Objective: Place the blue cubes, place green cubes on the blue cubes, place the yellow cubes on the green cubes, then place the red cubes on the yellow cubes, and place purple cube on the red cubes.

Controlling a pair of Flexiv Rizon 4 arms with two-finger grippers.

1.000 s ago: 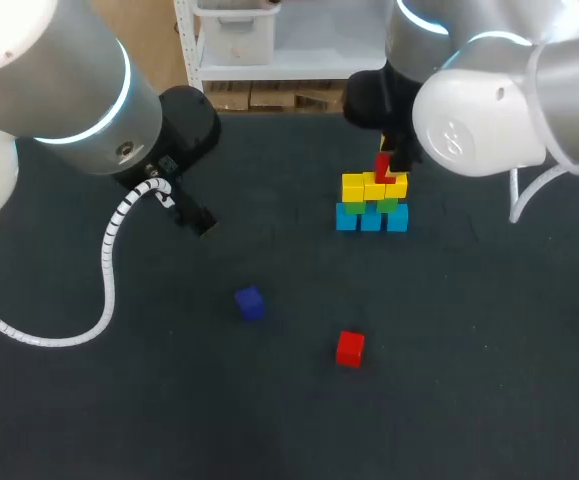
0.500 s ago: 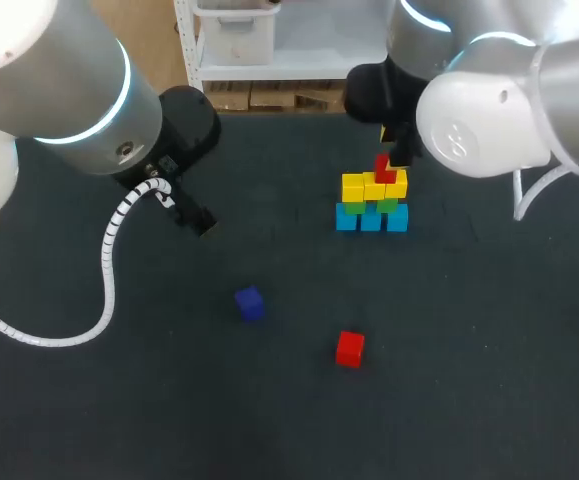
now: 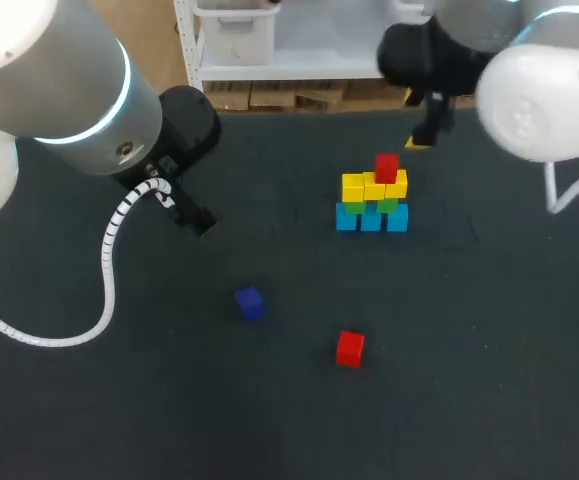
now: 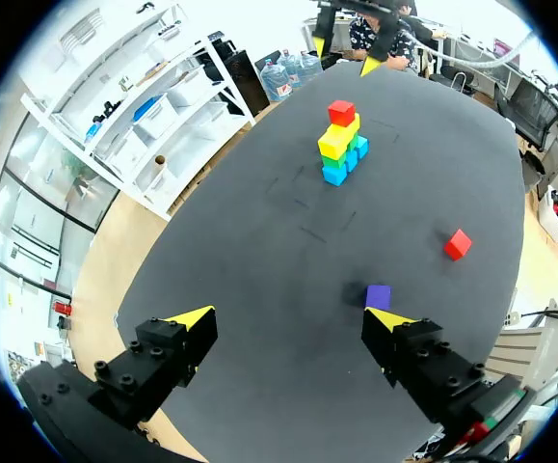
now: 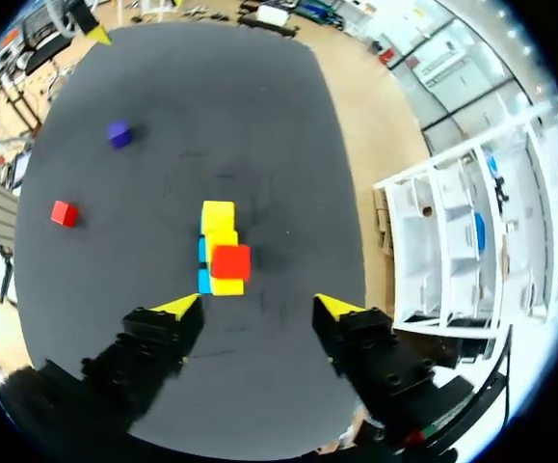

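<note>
Now the right gripper [image 5: 257, 309], fingers spread and empty with the placed red cube [image 5: 230, 261] just ahead, should keep rising and draw back from the stack.

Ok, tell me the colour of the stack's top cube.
Red; the top cube shows best in the right wrist view.

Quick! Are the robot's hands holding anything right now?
Left hand: open, holding nothing.
Right hand: open, holding nothing.
</note>
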